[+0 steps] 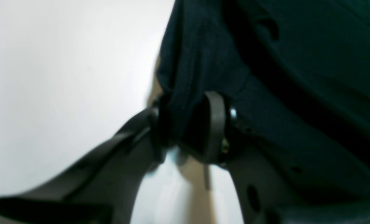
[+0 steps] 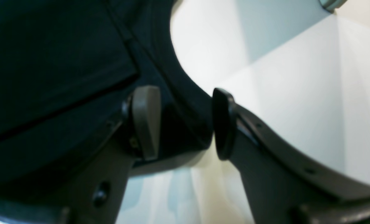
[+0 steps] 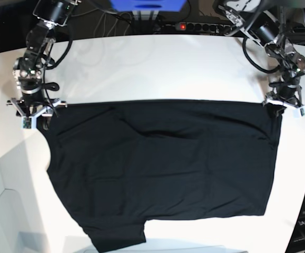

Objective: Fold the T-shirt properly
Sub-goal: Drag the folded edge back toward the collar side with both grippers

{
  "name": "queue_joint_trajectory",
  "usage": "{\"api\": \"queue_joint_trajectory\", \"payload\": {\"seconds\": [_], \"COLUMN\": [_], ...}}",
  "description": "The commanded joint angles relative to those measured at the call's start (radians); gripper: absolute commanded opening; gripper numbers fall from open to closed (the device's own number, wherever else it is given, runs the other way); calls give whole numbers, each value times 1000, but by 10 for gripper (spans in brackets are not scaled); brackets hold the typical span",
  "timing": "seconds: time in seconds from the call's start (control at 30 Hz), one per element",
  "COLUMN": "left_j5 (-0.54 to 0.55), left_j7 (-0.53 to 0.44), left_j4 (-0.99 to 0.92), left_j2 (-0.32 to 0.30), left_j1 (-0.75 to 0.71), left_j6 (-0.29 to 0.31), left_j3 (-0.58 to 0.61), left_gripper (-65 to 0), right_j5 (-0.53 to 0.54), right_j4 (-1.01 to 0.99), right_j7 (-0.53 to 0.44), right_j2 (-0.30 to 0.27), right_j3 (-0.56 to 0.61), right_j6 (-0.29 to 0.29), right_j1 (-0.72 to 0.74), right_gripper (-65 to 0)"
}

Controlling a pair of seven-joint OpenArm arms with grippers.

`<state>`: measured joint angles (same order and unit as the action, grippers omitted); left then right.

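white table [image 3: 157, 63] — we list bare surface along its far half and down both sides; cables and a power strip [image 3: 194, 25] sit beyond the back edge. t-shirt [image 3: 163, 168]: black, plain side up, spread flat over the near half, its far edge drawn straight between both arms, one sleeve lying at the near edge. left gripper [image 1: 188, 124]: reaches down at the far corner on the base view's right, fingers [image 1: 214, 124] pinched on a bunched fold of cloth — the wrist view shows that. right gripper [image 2: 185, 124]: lowered at the opposite far corner, jaws parted with the curved cloth edge between them; we cannot tell if the pads [image 2: 146, 121] press it.
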<state>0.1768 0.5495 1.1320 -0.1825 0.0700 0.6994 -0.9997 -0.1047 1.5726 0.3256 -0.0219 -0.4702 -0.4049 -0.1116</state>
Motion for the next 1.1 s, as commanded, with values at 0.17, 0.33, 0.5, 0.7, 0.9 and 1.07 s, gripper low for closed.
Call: {"api": "queue_joint_trajectory", "payload": {"seconds": [0.17, 0.33, 0.5, 0.7, 0.9, 1.07], "left_j5": [2, 0, -1, -1, -1, -1], "left_j7": [-4, -4, -4, -4, -3, 2], "left_j4": [10, 10, 10, 9, 9, 9], "left_j2": [-15, -15, -16, -35, -47, -45], "left_j1": [7, 6, -6, -11, -26, -40], "left_j6": [-1, -1, -1, -1, -1, -1], "left_j3": [-2, -2, -2, -2, -2, -2], "left_gripper": [-482, -551, -649, -650, -650, -650], "right_j5": [9, 7, 7, 7, 7, 7], "right_j4": [-62, -123, -134, -153, -196, -188], "right_j7": [-19, -21, -24, -23, -21, -24], "right_j2": [-13, -16, -23, -31, -51, -63], "right_j3": [-3, -6, -6, -8, -8, -6], "right_j6": [-7, -7, -7, -7, -7, -7], "right_j1": [3, 6, 3, 0, -3, -46], "right_gripper": [-373, -373, -373, -379, -541, -650]}}
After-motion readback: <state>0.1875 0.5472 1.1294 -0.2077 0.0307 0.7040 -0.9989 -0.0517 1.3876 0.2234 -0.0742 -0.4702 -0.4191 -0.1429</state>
